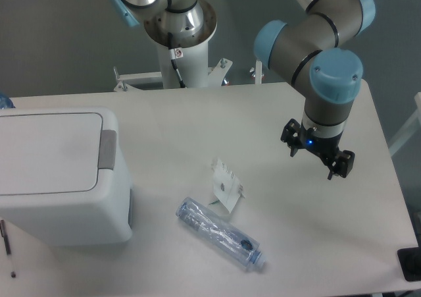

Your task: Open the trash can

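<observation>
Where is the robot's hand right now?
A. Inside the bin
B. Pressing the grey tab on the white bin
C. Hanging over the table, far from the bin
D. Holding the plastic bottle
C: the hand hangs over the table's right part, while the trash can sits at the left with its lid down.

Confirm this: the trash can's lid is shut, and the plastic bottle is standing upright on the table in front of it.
Not quite. The trash can does have its lid shut, but the plastic bottle is lying on its side on the table, not standing. The camera view shows this.
</observation>
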`<state>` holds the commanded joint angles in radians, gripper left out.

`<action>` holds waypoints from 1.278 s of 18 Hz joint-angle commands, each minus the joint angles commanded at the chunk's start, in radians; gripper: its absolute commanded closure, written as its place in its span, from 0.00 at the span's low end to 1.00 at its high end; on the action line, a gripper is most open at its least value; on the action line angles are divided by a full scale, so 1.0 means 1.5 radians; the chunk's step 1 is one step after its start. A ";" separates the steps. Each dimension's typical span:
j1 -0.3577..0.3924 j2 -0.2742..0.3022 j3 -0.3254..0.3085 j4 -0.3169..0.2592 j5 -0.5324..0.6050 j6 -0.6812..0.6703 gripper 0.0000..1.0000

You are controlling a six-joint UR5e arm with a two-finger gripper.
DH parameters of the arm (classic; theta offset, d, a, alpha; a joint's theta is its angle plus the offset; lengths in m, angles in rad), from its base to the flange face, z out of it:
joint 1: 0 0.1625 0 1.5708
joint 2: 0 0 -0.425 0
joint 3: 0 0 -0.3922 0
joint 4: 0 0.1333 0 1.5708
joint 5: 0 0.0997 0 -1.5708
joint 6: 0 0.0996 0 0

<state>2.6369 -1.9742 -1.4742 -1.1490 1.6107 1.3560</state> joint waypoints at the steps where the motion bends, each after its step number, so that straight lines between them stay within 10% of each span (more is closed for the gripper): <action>1: 0.000 0.000 0.001 -0.001 0.000 0.000 0.00; 23: -0.003 0.009 -0.014 -0.001 -0.042 -0.108 0.00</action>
<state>2.6323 -1.9604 -1.4956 -1.1505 1.5478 1.1936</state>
